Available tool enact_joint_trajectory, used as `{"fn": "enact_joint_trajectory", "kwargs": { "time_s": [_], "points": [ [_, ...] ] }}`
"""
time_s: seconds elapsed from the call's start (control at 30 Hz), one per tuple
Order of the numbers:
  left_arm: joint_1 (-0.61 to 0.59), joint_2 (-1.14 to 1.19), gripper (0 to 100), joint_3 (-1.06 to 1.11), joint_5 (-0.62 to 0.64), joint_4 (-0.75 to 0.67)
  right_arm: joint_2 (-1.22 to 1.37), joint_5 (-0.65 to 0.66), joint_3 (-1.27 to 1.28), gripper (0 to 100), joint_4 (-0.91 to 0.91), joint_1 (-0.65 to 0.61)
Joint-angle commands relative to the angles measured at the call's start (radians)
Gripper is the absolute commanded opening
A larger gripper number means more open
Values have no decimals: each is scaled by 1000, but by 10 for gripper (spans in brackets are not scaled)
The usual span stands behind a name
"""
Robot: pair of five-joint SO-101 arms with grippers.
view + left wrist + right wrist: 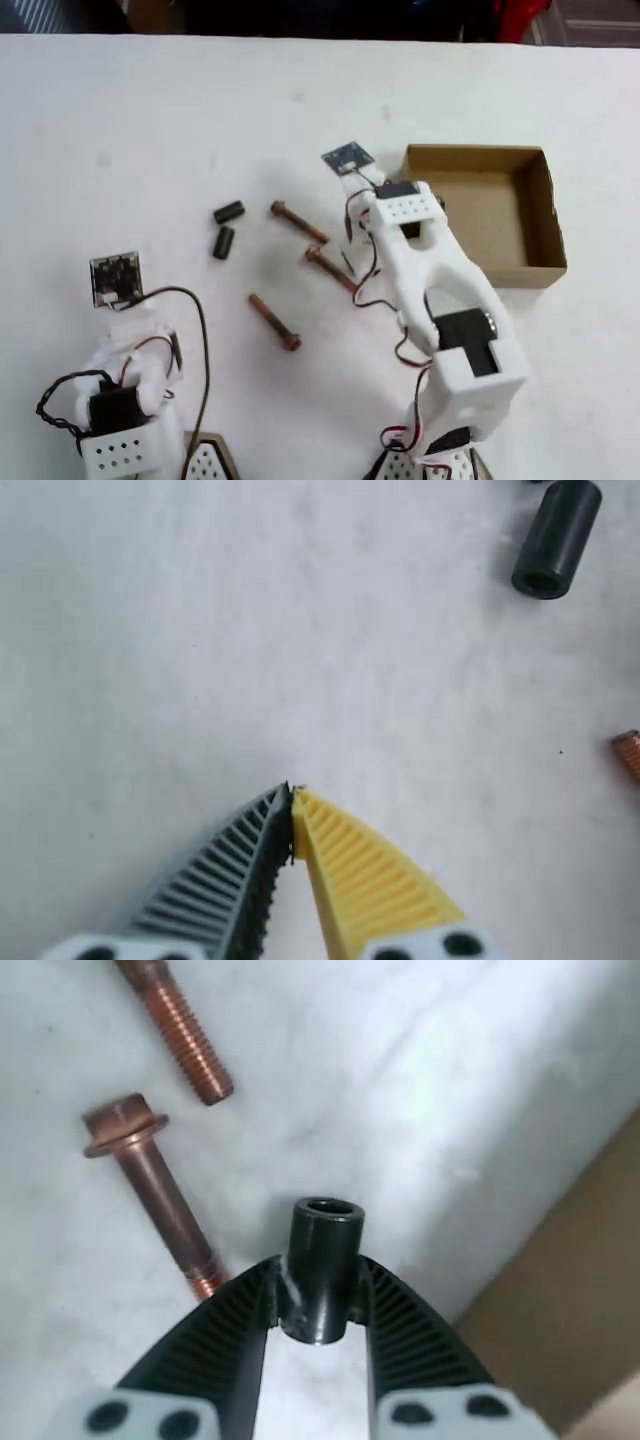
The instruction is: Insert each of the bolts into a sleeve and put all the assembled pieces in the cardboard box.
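No readable text, no legible labels, numbers or signs, cardboard box (500, 215) plain brown inside and on its walls, bolts (300, 222) and sleeves (229, 212) beside the box unmarked

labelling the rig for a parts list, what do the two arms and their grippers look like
Both arms are white shells with black motor blocks. The right arm trails red and black wires, the left arm a looping black cable. The left gripper has one grey and one yellow ribbed finger; the right gripper has two black ribbed fingers.
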Motion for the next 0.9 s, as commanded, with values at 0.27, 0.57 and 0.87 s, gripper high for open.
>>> {"fn": "enact_joint_trajectory", "kwargs": {
  "time_s": [0.27, 0.57, 0.87],
  "points": [
    [-10, -10, 23, -3, -8, 5, 96, 11, -123, 29, -12, 8],
    [-10, -10, 23, -3, -8, 5, 87, 11, -124, 141, -12, 2],
    [-8, -10, 23, -3, -8, 5, 96, 11, -149, 141, -12, 2]
  ]
}}
